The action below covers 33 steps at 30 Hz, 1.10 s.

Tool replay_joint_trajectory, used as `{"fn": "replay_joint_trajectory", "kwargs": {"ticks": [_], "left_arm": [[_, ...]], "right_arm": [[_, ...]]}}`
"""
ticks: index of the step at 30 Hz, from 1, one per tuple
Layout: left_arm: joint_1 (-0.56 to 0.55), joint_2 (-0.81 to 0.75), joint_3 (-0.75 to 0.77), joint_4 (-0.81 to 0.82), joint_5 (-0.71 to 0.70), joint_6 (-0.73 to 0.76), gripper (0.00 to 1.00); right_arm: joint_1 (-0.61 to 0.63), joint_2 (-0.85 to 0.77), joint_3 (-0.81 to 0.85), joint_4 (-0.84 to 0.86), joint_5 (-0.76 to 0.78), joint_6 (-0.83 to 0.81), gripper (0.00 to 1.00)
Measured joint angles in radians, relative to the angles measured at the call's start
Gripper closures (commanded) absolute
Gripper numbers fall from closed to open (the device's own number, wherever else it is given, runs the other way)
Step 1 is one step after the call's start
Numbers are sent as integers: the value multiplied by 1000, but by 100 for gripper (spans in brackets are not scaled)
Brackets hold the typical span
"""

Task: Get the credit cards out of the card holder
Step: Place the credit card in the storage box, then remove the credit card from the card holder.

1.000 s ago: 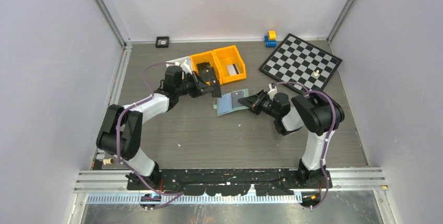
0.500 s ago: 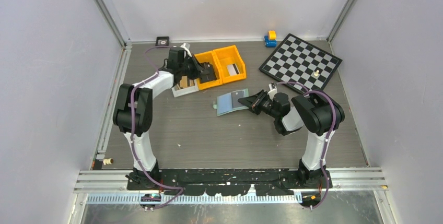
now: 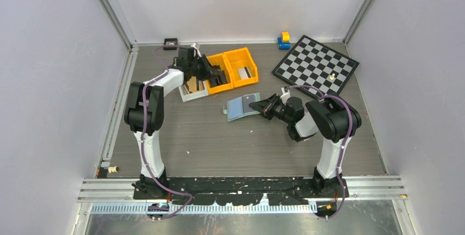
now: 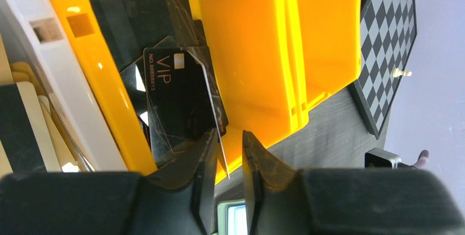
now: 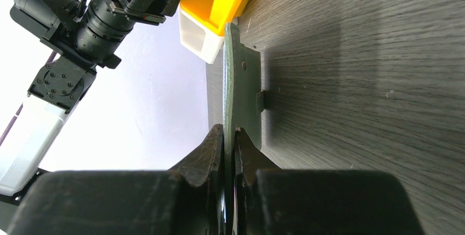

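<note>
While right gripper pinches card holder, left gripper parted over bin.

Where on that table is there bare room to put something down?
The widest bare stretch lies between the card holder and the arm bases. It is crowded at the back: yellow bins, white tray and left hand together, checkerboard to the right.

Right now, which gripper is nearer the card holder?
Right. The right gripper is clamped on the card holder at its edge. The left gripper is off over the yellow bin, jaws slightly apart above a black card.
</note>
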Motion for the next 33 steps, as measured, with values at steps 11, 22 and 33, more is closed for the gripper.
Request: {"fn": "replay_joint_trajectory", "kwargs": {"ticks": [11,22,33], "left_arm": [[-36,-161,-76,-68,-69,39,57],[-217,-695,-352,-103,-165,103,31],[-238,-1038,-823,62,-321,3,0]], "right_arm": [[3,-5,11,-22,1,-10,98],[3,-67,11,-77,12,-51,98],[3,-147,-7,-136,39,-82,98]]}}
